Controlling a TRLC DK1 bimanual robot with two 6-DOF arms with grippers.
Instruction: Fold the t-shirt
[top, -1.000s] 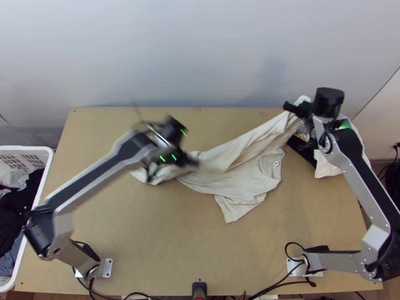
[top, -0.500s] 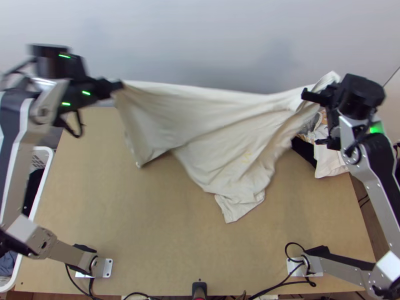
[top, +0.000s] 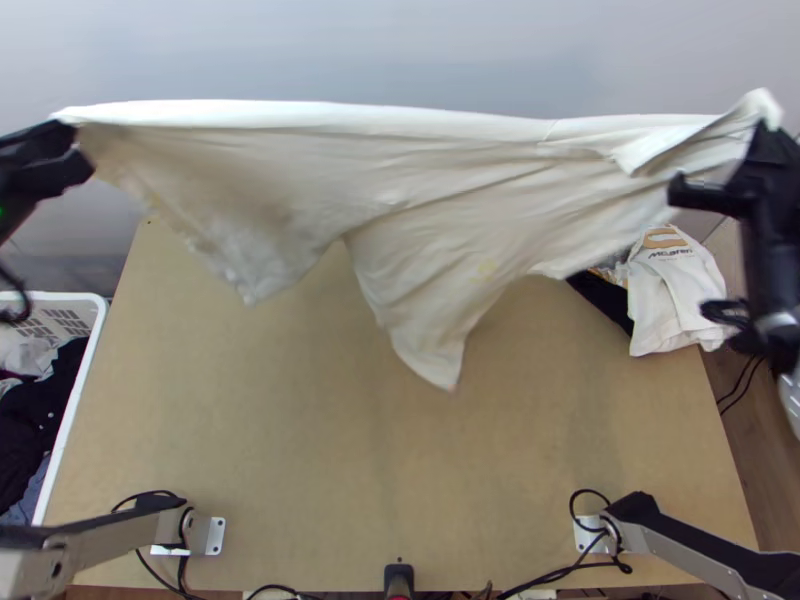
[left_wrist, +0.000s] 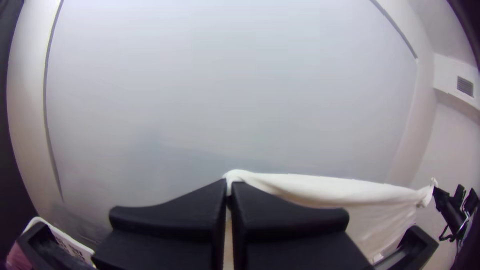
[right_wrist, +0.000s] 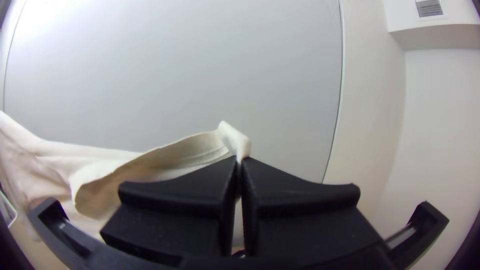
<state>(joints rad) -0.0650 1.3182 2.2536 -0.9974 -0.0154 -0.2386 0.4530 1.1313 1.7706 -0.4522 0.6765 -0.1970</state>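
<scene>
bright, soft light fills the top view, spread evenly over the table (top: 300, 450) and the pale wall (top: 400, 45). the t-shirt (top: 430, 180) is lightest along its raised upper edge, with gentle grey shading in the hanging folds — its low left hem smears with motion blur. the left arm (top: 100, 537) and right arm (top: 775, 250) are streaky too. both wrist views bend straight wall edges, and their corners sink into darkness. in the left wrist view a faint, soft-edged shadow lies low on the wall; in the right, white glare blooms at the upper left — strong enough to wash out detail.
</scene>
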